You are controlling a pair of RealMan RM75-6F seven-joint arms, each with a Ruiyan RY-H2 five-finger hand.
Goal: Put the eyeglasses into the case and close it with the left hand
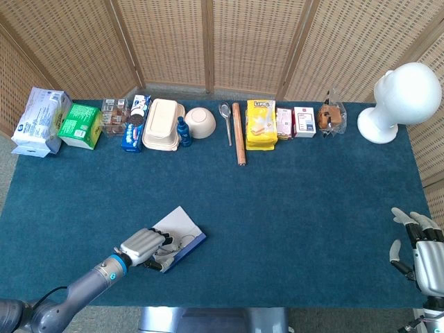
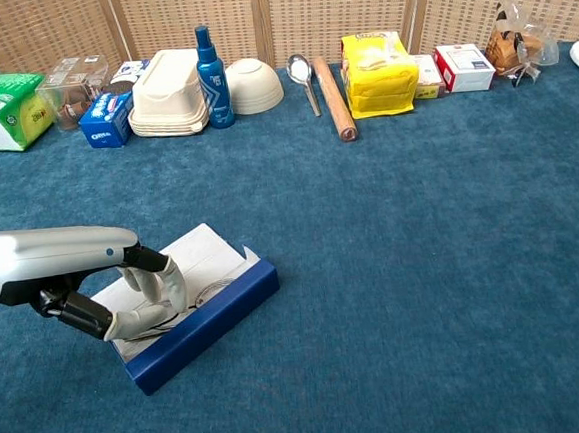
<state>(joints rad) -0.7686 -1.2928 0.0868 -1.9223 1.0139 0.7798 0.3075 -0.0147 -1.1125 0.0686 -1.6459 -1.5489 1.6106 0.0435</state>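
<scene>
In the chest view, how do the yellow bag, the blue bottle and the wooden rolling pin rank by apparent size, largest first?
1. yellow bag, clearly largest.
2. blue bottle and wooden rolling pin: similar in length, so I would not rank them.

On the blue cloth (image 1: 291, 208) the left hand (image 1: 143, 245) rests on the open case (image 1: 182, 234), fingers over the eyeglasses (image 1: 173, 245) lying inside. The right hand (image 1: 418, 246) sits at the right edge, fingers spread, holding nothing. Along the far edge stand a white pack (image 1: 40, 119), green box (image 1: 80, 125), lidded tray (image 1: 162, 124), blue bottle (image 1: 183, 131), bowl (image 1: 200, 122), spoon (image 1: 226, 119), rolling pin (image 1: 238, 133), yellow bag (image 1: 261, 124) and white head form (image 1: 397, 101).
</scene>
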